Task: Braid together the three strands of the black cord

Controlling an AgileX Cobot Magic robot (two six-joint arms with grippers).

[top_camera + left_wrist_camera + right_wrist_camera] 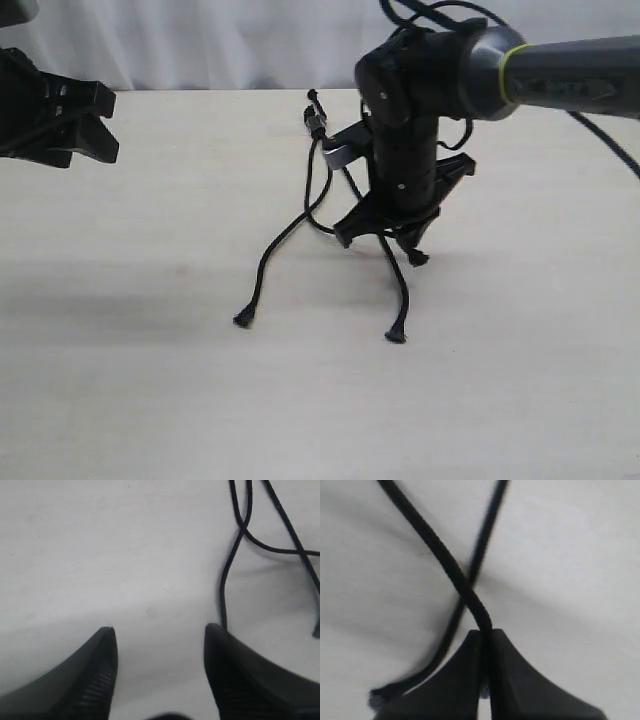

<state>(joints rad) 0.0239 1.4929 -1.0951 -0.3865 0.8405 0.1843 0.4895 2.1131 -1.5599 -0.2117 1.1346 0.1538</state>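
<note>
black cord (268, 258): lay on table (150, 390), three strands loose, barely crossed. right gripper (485, 635): pressed together, pinching one strand (445, 561). left gripper (159, 630): spread, empty, well apart. step, judged: early crossing. next: pinched strand over neighbour.

Soft, even and fairly bright light falls over the pale wooden bench top (150, 400), without glare. In the exterior view a broad faint shadow crosses the bench towards its left edge, and the thin matte black woven cord (268, 250) throws only weak shadows; the view is slightly soft. In the left wrist view the bench washes out almost to white, and the black left gripper (160, 628), its fingers apart, is out of focus. The right wrist view is blurred throughout: the right gripper (485, 632), the nearer strand (447, 565) it pinches, and the farther strand (487, 527), smeared above a soft shadow.
</note>
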